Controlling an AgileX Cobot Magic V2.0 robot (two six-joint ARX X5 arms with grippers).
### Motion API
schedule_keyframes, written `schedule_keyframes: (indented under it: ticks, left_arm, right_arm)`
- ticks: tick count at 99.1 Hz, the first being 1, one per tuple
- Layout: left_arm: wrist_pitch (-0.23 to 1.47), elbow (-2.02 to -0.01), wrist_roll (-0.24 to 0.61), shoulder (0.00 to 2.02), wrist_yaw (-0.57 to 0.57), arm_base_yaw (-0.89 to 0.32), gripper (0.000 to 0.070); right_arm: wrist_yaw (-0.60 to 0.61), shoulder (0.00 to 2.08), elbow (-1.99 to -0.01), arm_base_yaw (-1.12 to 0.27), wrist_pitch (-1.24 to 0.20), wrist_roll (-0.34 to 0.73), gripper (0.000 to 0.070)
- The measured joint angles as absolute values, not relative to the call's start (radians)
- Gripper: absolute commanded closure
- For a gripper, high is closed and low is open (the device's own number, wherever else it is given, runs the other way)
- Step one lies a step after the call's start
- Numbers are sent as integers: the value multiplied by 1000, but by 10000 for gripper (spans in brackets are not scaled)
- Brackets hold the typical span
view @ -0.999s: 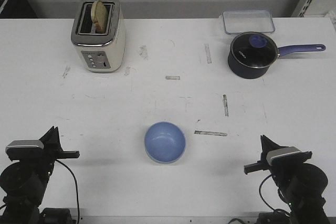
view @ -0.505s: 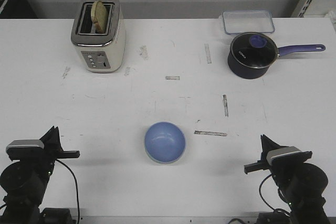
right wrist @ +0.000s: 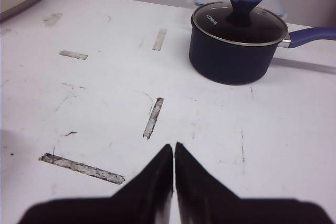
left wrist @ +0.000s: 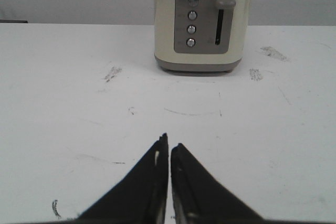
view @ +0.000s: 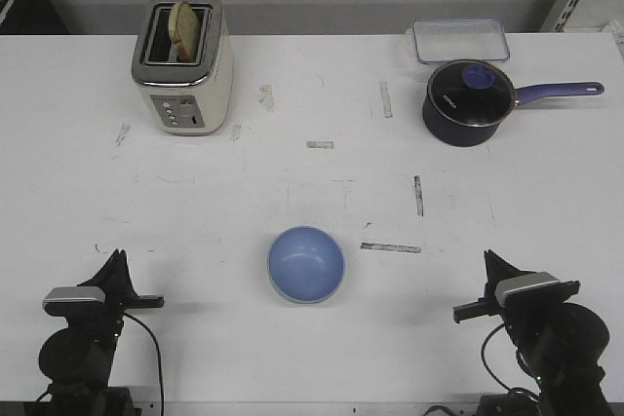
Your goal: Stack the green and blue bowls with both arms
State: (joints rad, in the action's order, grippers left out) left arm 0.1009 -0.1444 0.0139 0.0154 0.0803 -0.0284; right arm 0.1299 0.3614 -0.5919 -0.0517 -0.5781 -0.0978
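Note:
The light blue bowl [view: 306,262] sits upright on the white table, near the front middle. A thin pale edge shows under its near side. No mint green bowl shows on its own in any view. My left gripper [view: 118,260] is at the front left, well left of the bowl, shut and empty; in the left wrist view [left wrist: 169,142] its jaws are closed over bare table. My right gripper [view: 488,260] is at the front right, well right of the bowl, shut and empty, as the right wrist view [right wrist: 174,146] shows.
A cream toaster [view: 182,63] with bread stands at the back left and also shows in the left wrist view [left wrist: 202,20]. A dark navy saucepan [view: 470,102] with a glass lid and a clear lidded box [view: 460,40] are at the back right. Tape marks [view: 391,247] dot the table.
My left arm has moved down toward the table. The bowl and the right arm have not moved.

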Motion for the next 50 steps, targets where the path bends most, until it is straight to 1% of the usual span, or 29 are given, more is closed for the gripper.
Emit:
schedule_keyframes:
  ticks: [11, 14, 21, 50]
  left_arm:
    - [-3, -33, 14, 8, 78, -30, 700]
    - [4, -33, 15, 10, 73, -31, 700]
    - [-42, -34, 15, 9, 69, -37, 700]
    - [-42, -34, 15, 5, 69, -39, 699]
  right_arm:
    - [130, 361, -592, -52, -578, -98, 700]
    - [130, 361, -592, -52, -577, -98, 700]
    - [130, 361, -592, -52, -574, -98, 700]
    - [130, 360, -592, -52, -569, -98, 700]
